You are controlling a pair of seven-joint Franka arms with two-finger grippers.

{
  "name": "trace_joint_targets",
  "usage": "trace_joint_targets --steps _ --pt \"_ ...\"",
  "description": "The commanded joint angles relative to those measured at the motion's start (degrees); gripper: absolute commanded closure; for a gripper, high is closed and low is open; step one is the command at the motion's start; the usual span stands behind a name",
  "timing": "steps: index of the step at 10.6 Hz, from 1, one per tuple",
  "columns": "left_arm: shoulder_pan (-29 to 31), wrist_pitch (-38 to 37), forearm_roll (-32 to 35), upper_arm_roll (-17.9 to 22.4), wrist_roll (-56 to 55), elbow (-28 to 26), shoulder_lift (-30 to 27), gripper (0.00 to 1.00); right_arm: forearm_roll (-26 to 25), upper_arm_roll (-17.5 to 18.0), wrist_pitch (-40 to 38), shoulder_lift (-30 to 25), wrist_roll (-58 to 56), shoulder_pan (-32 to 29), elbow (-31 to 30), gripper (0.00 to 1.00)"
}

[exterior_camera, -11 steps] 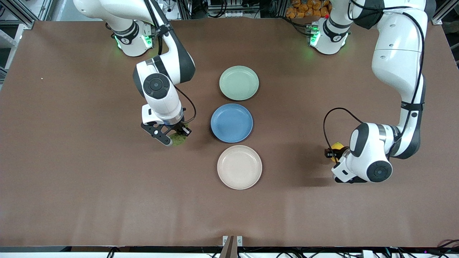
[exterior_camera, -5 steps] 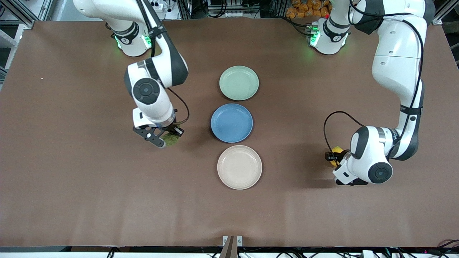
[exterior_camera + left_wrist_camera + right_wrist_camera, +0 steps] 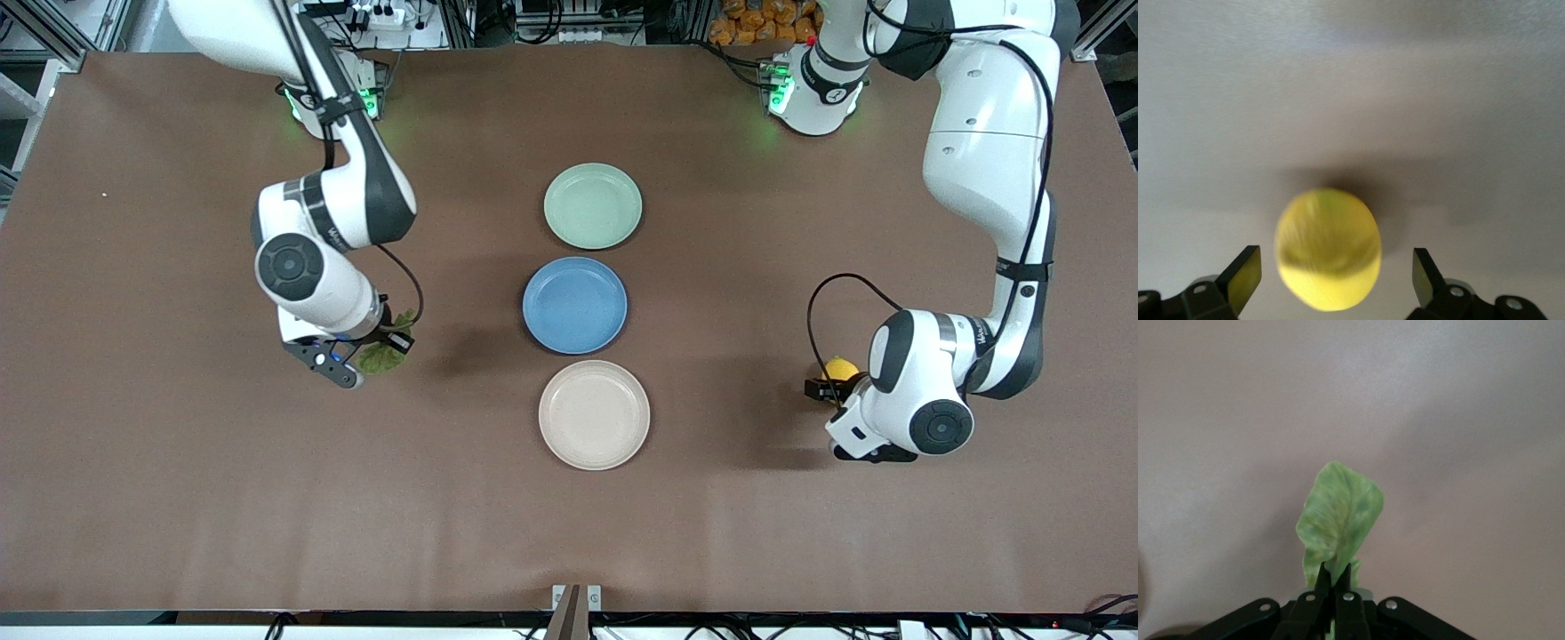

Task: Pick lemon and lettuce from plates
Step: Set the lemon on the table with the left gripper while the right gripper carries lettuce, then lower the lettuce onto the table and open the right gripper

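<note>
My right gripper (image 3: 354, 372) is shut on the stem end of the lettuce (image 3: 380, 356), a crinkled green leaf, and holds it over bare table toward the right arm's end. The right wrist view shows the fingertips (image 3: 1325, 572) pinched on the leaf (image 3: 1341, 520). My left gripper (image 3: 831, 388) is low over the table toward the left arm's end. It is open around the yellow lemon (image 3: 841, 366). In the left wrist view the lemon (image 3: 1328, 257) sits between the two fingers (image 3: 1245, 275) with a gap on each side. The mint green plate (image 3: 592, 205) and the beige plate (image 3: 594, 414) are empty.
A darker blue plate (image 3: 574, 305), also empty, lies between the two task plates in a row down the middle of the brown table (image 3: 178, 498). The arm bases stand along the table edge farthest from the front camera.
My right arm has carried the lettuce away from the plates toward its own end of the table. My left hand has barely shifted beside the lemon.
</note>
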Motion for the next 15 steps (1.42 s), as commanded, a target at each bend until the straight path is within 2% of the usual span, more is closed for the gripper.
trace_joint_targets --steps 1,4,9,10,11,15 --pt "0.1 -3.4 1.9 -0.2 1.5 -0.3 -3.7 0.00 -1.8 3.7 -0.8 -1.2 -5.0 -6.3 -0.6 0.96" --pt "0.5 -8.2 1.5 -0.6 1.5 0.3 -6.2 0.00 -1.9 3.7 -0.8 -0.8 -10.4 -10.1 -0.9 0.95" --pt "1.1 -11.0 -2.1 -0.2 1.6 0.3 -13.5 0.00 -1.8 3.8 0.0 0.7 -12.4 -15.6 -1.0 0.95" --pt "1.1 -11.7 -2.2 -0.2 1.6 0.3 -14.3 0.00 -3.5 3.4 1.6 1.6 -15.6 -17.7 -0.9 0.95" --pt "1.1 -12.0 -2.1 -0.2 1.6 0.3 -15.1 0.00 -3.2 3.7 2.6 1.9 -19.9 -21.4 -1.0 0.95" --pt "1.8 -14.0 -2.1 -0.2 1.6 0.0 -17.9 0.00 -2.9 3.8 3.9 4.0 -21.0 -22.1 -1.8 0.93"
